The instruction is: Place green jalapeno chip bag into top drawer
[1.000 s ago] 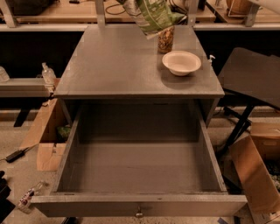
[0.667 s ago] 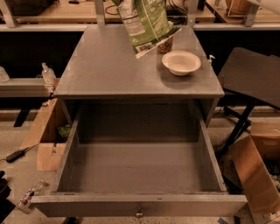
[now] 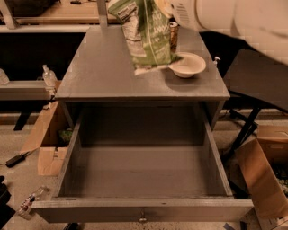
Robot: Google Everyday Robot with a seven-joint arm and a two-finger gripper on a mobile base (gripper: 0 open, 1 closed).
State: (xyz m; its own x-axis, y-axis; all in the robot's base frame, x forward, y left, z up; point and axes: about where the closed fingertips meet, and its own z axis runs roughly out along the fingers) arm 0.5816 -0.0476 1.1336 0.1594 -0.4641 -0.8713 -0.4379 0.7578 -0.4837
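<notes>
gripper: the gripper (image 3: 165, 7) sits at 12 o'clock, at the top edge of the view, on the end of the white arm (image 3: 225, 18) that enters from 2 o'clock.
grip state: pinching the bag (image 3: 146, 33) by its upper end. This is a judgement: the bag hangs clear of every surface, and the contact itself is partly cut off by the frame.
bag position: in the air over the back half of the cabinet top (image 3: 103, 67), tilted, lower corner pointing to 5 o'clock. It is not yet over the drawer (image 3: 72, 157).
bag handling: judged light, soft and crinkly. The foil is likely slippery and the chips inside are fragile, so squeeze no harder than needed.
hold point: the flat sealed end is the best place, since there is no air pillow and no chips to crush. The body would dent and slide.
swing: held by one end, it may pendulum on a fast move. A slow carry is advised.
bowl: the bowl (image 3: 186, 66) stands at 4 o'clock of the bag, and the bag's low corner overlaps its rim in view. Whether they touch, cannot tell.
can: the can (image 3: 173, 36) stands behind the bag at its 3 o'clock, mostly hidden.
drawer state: pulled fully open at 6 o'clock of the bag, floor bare, knob (image 3: 143, 219) at front centre.
next move: judged a carry toward 6 o'clock, then lower and release inside the walls.
</notes>
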